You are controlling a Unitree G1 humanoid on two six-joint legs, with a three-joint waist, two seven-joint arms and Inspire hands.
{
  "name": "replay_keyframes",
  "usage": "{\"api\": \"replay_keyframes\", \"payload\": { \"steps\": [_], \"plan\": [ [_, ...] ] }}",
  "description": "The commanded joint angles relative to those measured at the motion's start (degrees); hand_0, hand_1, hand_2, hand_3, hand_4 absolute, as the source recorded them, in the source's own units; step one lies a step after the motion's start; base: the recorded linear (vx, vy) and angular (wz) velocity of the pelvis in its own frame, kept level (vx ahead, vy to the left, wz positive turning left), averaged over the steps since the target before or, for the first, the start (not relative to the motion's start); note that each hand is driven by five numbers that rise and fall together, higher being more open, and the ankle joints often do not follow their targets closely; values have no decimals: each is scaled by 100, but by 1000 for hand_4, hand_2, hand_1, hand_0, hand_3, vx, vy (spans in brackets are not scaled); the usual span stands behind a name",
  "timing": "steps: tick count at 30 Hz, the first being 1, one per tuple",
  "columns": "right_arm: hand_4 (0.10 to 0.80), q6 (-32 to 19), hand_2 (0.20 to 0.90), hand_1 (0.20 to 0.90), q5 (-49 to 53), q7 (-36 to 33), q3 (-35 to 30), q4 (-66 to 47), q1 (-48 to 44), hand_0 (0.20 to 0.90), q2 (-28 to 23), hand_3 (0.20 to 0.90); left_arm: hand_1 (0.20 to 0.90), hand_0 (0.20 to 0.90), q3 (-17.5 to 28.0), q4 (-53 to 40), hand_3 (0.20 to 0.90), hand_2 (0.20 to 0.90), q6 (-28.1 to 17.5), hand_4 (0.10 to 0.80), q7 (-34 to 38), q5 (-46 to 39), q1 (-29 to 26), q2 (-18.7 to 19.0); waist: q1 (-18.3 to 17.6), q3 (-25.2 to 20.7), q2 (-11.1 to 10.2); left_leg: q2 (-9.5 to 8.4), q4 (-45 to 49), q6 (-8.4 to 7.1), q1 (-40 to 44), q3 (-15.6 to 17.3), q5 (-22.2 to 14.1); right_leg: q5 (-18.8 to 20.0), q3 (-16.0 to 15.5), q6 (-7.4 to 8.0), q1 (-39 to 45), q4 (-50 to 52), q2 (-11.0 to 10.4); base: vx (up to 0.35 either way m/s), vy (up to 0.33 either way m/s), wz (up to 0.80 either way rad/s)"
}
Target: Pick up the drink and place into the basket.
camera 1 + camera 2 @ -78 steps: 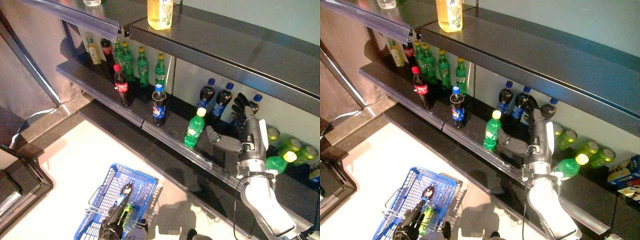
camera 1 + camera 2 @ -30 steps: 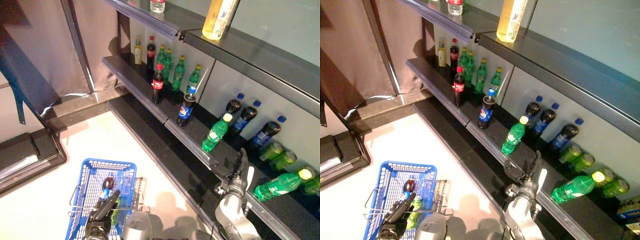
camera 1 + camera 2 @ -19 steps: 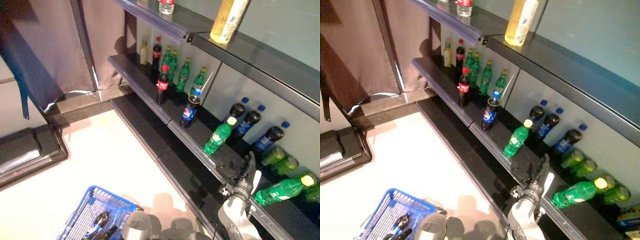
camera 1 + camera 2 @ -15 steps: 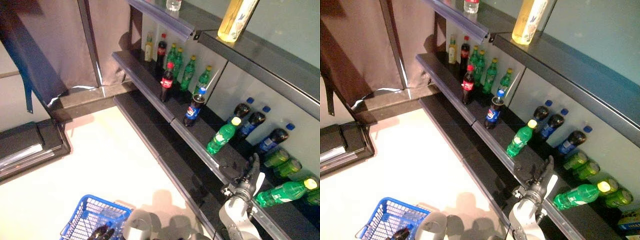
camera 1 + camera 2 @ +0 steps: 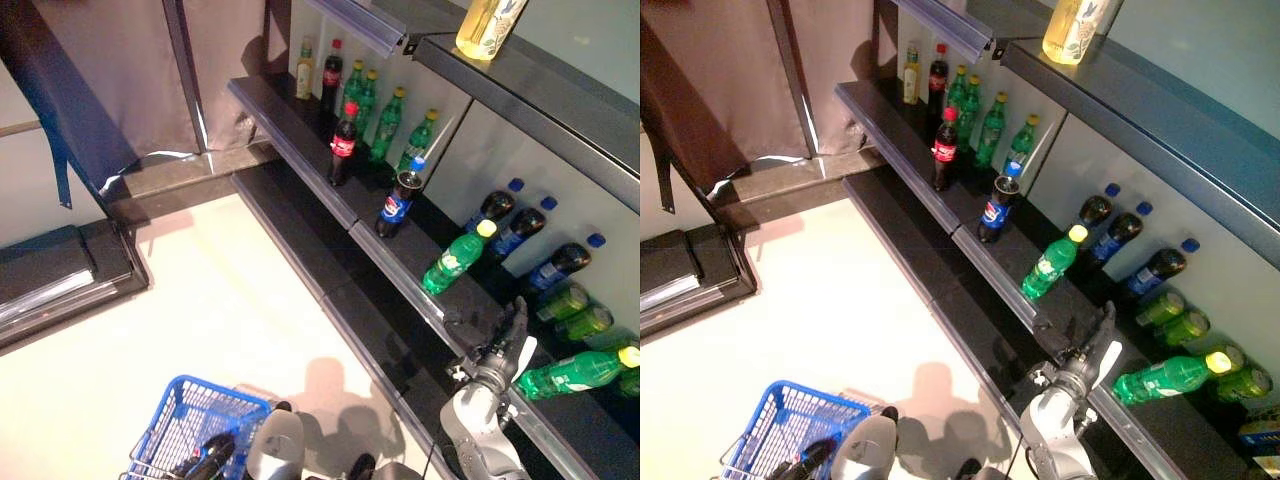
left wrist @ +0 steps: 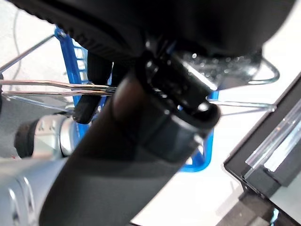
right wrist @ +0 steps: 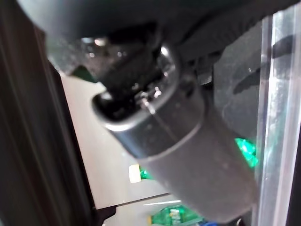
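The landmark here is the long dark store shelf (image 5: 300,140) with a clear strip along its front edge. Many drinks sit on it. A dark cola bottle with a blue label (image 5: 397,197) stands near the front edge. Past it, a green plastic bottle with a yellow cap (image 5: 456,258) stands upright. Farther along, another green bottle with a yellow cap (image 5: 572,370) stands upright too. Dark bottles with blue caps (image 5: 510,232) stand at the back of the shelf.

The robot's right hand (image 5: 508,345) is up at the front edge of the shelf, between the two green bottles. Its fingers (image 5: 1105,330) point straight and apart, and they hold nothing. The palm faces the first green bottle, so it looks like the one to grab.

The blue wire basket (image 5: 185,425) sits low, well away from the shelf, out over the pale floor (image 5: 200,320). The left hand (image 5: 205,462) is at the basket's metal handle (image 6: 51,84). Its fingers seem curled round that thin wire.

To do this step well, the right hand should go over the front strip, not bump it. It should wrap round the fat middle of the bottle, since a standing bottle can tip over. Then lift it clear of the strip before moving to the basket.
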Motion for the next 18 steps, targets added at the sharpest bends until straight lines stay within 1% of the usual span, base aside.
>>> {"api": "replay_keyframes", "payload": {
  "steps": [1, 4, 7, 8, 9, 13, 16, 17, 18],
  "plan": [
    [800, -704, 900, 900, -719, 259, -276, -1095, -446, 900, -563, 900, 300, 300, -342, -1452, 200, 300, -432, 100, -304, 357, -69, -129, -217, -284, 63, -114, -13, 173, -17, 32, 329, 771, -173, 198, 133, -508, -20, -102, 72, -13],
    [800, -684, 900, 900, -756, 433, -279, -1365, -310, 900, -624, 900, 300, 300, -328, -1504, 200, 300, -416, 100, -220, 338, -34, -207, -291, -359, 81, -117, -126, 159, 90, 103, 334, 732, -141, 186, 167, -530, -36, -92, 67, -12],
    [800, -644, 900, 900, -869, 788, -290, -1770, -46, 900, -724, 900, 300, 300, -253, -1655, 200, 300, -349, 100, -86, 283, 75, -330, -433, -500, 111, -112, -379, 140, 299, 204, 344, 663, -57, 168, 195, -578, -51, -138, 69, -11],
    [800, -626, 900, 900, -866, 1021, -287, -1959, 116, 900, -769, 900, 300, 300, -216, -1757, 200, 300, -328, 100, 7, 272, 128, -402, -528, -577, 125, -104, -522, 139, 406, 281, 341, 631, -2, 169, 185, -607, -60, -170, 57, -9],
    [800, -599, 900, 900, -843, 1092, -292, -2035, 169, 900, -788, 900, 300, 300, -215, -1782, 200, 300, -336, 100, 40, 263, 146, -426, -559, -601, 126, -100, -557, 138, 431, 302, 336, 621, 21, 170, 179, -614, -61, -205, 57, -8],
    [800, -515, 900, 900, -730, 1726, -384, -2404, 583, 900, -928, 900, 300, 300, -164, -1918, 200, 300, -346, 100, 282, 189, 236, -574, -792, -804, 129, -77, -752, 128, 570, 461, 300, 555, 177, 169, 120, -663, -40, -168, 16, -20],
    [800, -384, 900, 900, -513, 2223, -419, -2564, 923, 900, -993, 900, 300, 300, -107, -1901, 200, 300, -310, 100, 445, 119, 207, -673, -985, -978, 126, -54, -846, 125, 664, 581, 246, 491, 288, 163, 106, -689, -5, -175, -21, -14],
    [800, -382, 900, 900, -512, 2224, -420, -2566, 926, 900, -995, 900, 300, 300, -107, -1900, 200, 300, -311, 100, 444, 120, 208, -674, -984, -979, 127, -54, -847, 125, 666, 582, 246, 490, 289, 163, 105, -688, -4, -158, -37, -20],
    [800, -300, 900, 900, -393, 2367, -408, -2574, 997, 900, -1021, 900, 300, 300, -102, -1839, 200, 300, -322, 100, 481, 125, 149, -705, -1056, -1049, 131, -35, -923, 119, 721, 623, 249, 464, 314, 158, 109, -690, 21, -93, -27, -24]
  ]
}}
